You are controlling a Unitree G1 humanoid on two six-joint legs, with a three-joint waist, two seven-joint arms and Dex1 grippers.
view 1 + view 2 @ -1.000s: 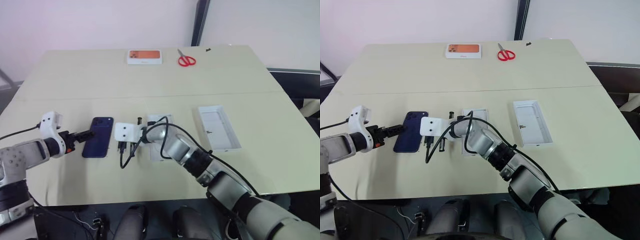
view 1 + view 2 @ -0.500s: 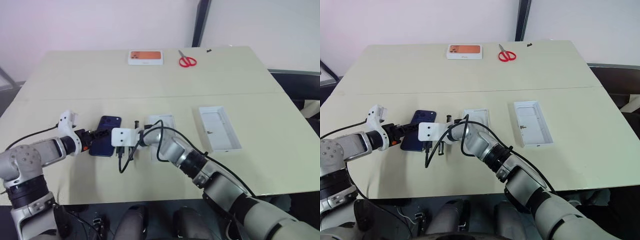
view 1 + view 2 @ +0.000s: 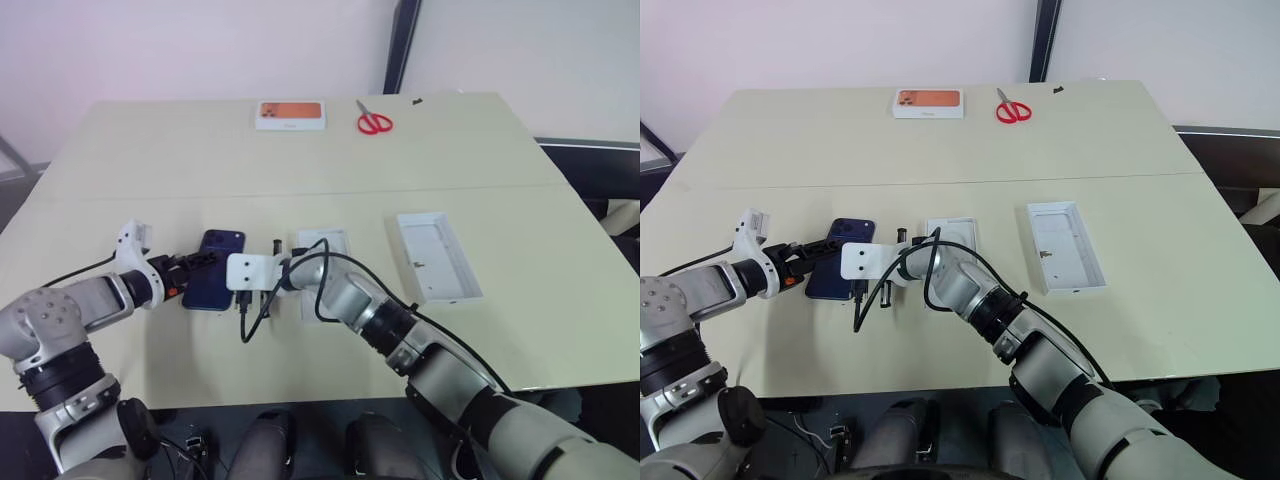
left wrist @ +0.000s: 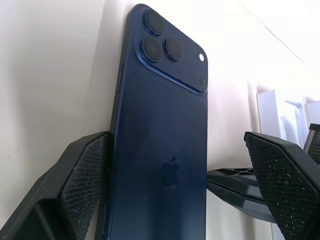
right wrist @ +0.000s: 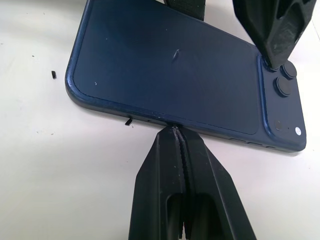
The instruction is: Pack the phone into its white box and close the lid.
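L gripper (image 4: 170, 185) spread wide, fingers astride the phone (image 4: 162, 150), one pad at its long edge, other standing off. R gripper (image 5: 181, 137) pressed together, tip touching phone's opposite long edge. Phone lies back-up on table (image 3: 300, 170), just left of the white box (image 3: 322, 245). Lid (image 3: 438, 256) well right, open side up. Scissors (image 3: 372, 122) + orange-topped box (image 3: 290, 113) far back

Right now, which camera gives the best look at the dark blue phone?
The left wrist view: the phone shows most of its back, with lenses and logo, between the open left gripper's fingers. The right wrist view shows its back and one long edge. In the head views it is small and partly covered.
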